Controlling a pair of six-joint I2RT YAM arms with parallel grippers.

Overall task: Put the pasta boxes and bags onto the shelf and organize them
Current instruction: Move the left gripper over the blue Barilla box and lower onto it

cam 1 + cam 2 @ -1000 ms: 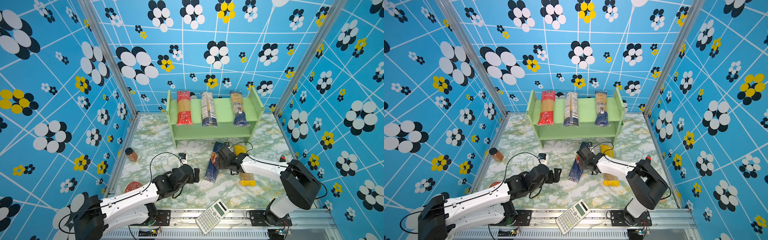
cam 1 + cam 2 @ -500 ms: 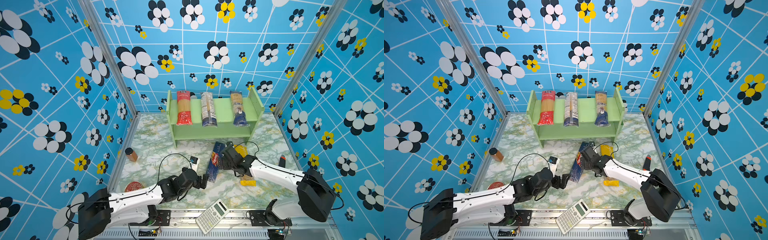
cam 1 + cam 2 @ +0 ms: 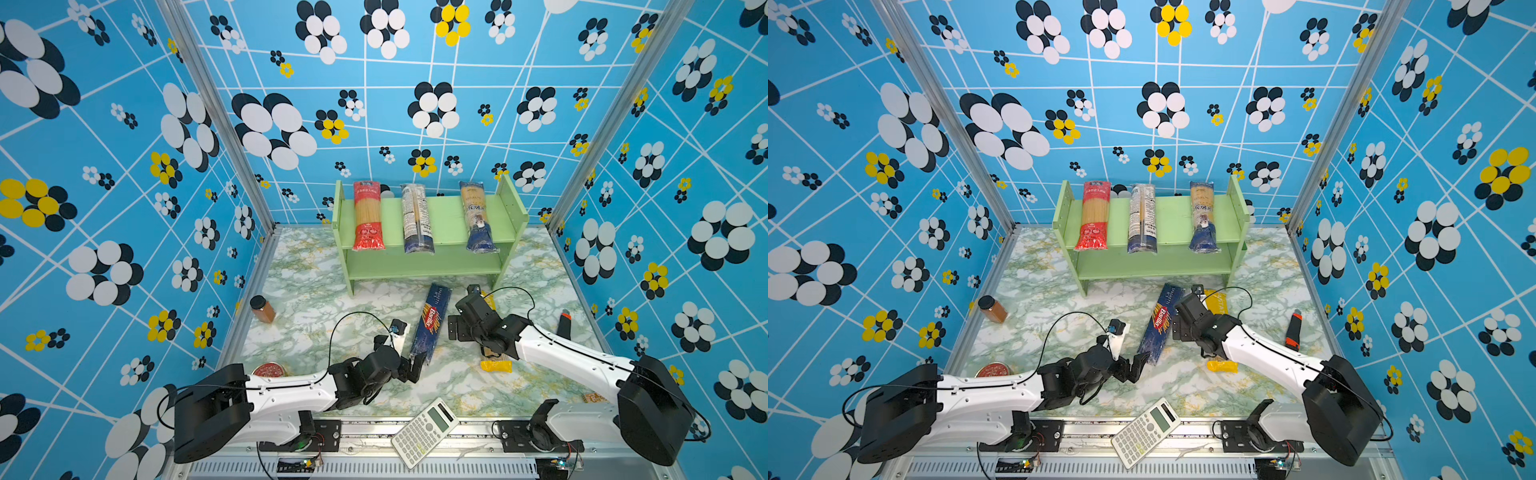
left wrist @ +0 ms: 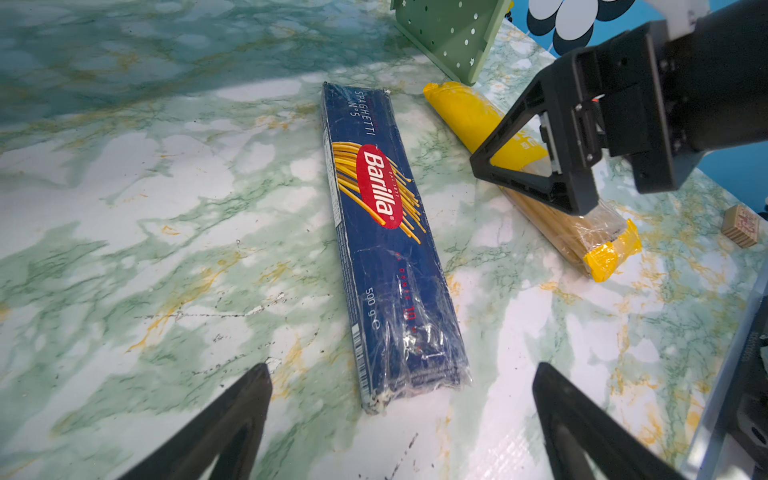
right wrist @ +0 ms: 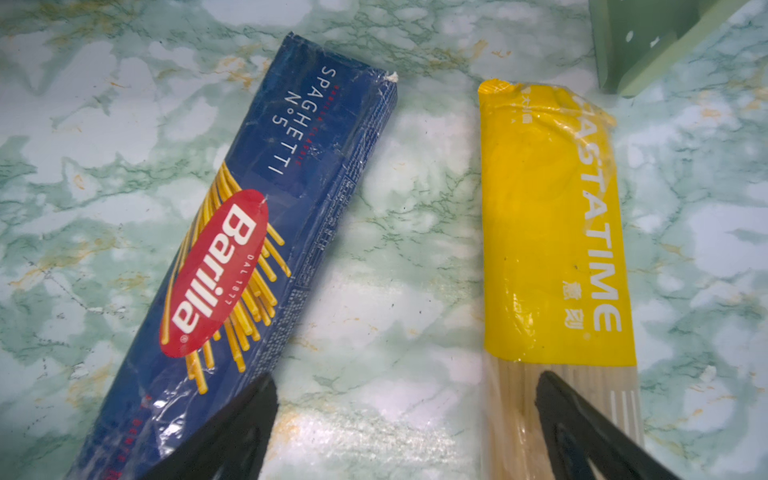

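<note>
A white calculator lies on the front rail, at the edge of the marbled desk. Just past it, the left pincer hangs low with its jaws wide apart. The near end of the dark blue spaghetti box lies in line with the gap between them, and nothing is gripped. A round red lid lies flat by the left arm.

The box rests flat on the desk and runs away from the front at a slight slant. Beside it on the right, a little apart, lies the yellow bag, also flat; the right arm covers much of it in both top views. The right pincer sits over the strip of desk between the two, jaws spread and holding nothing. One finger is above the box's edge and the other above the bag's clear part. I cannot tell whether either touches.

A brown jar stands near the left wall, and an orange-and-black tool lies near the right one.

At the back stands the green shelf. Three packs lie across its top tier, well apart: a red-ended bag, a clear and navy bag, and a yellow and navy bag.
</note>
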